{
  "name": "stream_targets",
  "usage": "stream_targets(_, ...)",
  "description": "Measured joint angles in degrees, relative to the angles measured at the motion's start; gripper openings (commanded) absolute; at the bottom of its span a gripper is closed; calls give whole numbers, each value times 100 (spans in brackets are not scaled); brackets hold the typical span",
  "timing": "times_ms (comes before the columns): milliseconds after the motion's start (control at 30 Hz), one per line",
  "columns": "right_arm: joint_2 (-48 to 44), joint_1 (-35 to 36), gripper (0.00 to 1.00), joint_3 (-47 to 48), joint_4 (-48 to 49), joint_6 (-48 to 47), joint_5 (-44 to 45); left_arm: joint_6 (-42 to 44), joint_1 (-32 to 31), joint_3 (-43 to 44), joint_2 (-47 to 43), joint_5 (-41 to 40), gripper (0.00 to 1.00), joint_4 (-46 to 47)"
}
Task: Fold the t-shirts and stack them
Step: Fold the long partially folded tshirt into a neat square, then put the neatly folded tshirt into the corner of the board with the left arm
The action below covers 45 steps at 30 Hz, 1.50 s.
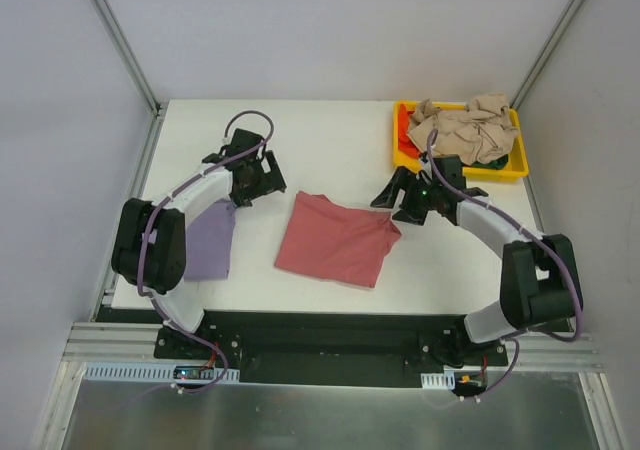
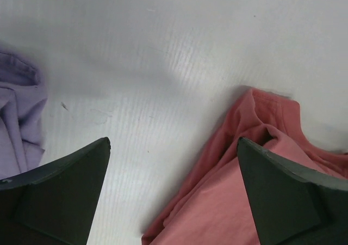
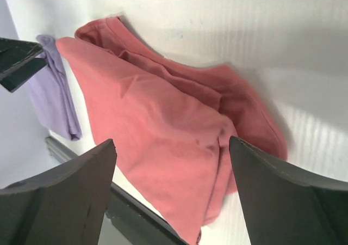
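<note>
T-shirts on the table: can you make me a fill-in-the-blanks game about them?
1. The left gripper and right gripper are both ____, holding nothing.
2. The lavender t-shirt lies nearer the ____ gripper.
3. The beige t-shirt is piled in the yellow ____.

Missing words: open, left, tray.

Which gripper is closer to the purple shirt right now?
Left. The left gripper is just beyond the purple shirt; the right gripper is across the pink shirt from it.
</note>
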Motion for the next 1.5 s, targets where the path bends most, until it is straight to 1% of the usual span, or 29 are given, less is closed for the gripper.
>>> stream_targets(133, -844, 181, 88, -240, -535, -229, 702, 164, -4, -337, -363, 459, 99, 181)
stream_targets(233, -1499, 431, 88, -581, -787, -293, 1123, 372, -4, -595, -529, 986, 99, 376)
stream_targets(300, -1764, 632, 88, -798, -955, -297, 1390, 448, -35, -678, -479, 1276, 96, 481)
stream_targets(367, -1779, 754, 88, -885, -1062, -291, 1554, 498, -94, -721, -382, 1526, 95, 549)
stream_targets(500, -1596, 883, 86, -951, -1106, -269, 1749, 540, -227, -728, -11, 1829, 86, 688)
stream_targets(667, -931, 1014, 81, -859, -997, -260, 1777, 542, -260, -785, 254, 1891, 75, 708)
stream_targets(700, -793, 1040, 79, -815, -973, -258, 1773, 538, -260, -802, 258, 1899, 74, 708)
stream_targets(767, -496, 1099, 73, -680, -916, -243, 1759, 538, -256, -824, 260, 1915, 65, 732)
stream_targets(867, -225, 1163, 66, -531, -726, -205, 1711, 518, -256, -879, 275, 1945, 60, 813)
stream_targets(967, -131, 1211, 61, -483, -501, -195, 1582, 518, -254, -946, 278, 2006, 60, 901)
stream_targets(1000, -107, 1222, 57, -472, -415, -195, 1519, 516, -254, -966, 278, 2026, 60, 944)
stream_targets(1133, 46, 1274, 50, -343, -144, -175, 1215, 496, -254, -1029, 275, 2135, 59, 1084)
stream_targets(1200, 122, 1303, 44, -302, 20, -140, 1027, 490, -254, -1051, 275, 2166, 60, 1139)
stream_targets(1233, 164, 1318, 42, -289, 133, -116, 914, 483, -254, -1069, 275, 2175, 60, 1172)
stream_targets(1300, 260, 1344, 33, -245, 306, -59, 721, 474, -254, -1097, 264, 2216, 60, 1226)
stream_targets(1333, 308, 1357, 26, -216, 358, -33, 656, 472, -254, -1110, 260, 2232, 60, 1250)
stream_targets(1367, 345, 1364, 16, -192, 415, -7, 584, 472, -254, -1117, 256, 2256, 60, 1263)
stream_targets(1400, 369, 1366, 12, -184, 476, 15, 540, 472, -254, -1128, 251, 2260, 60, 1281)
stream_targets(1467, 380, 1366, 1, -181, 529, 79, 505, 468, -251, -1198, 208, 2256, 62, 1344)
stream_targets(1500, 380, 1362, 1, -181, 544, 125, 509, 466, -251, -1231, 184, 2253, 64, 1368)
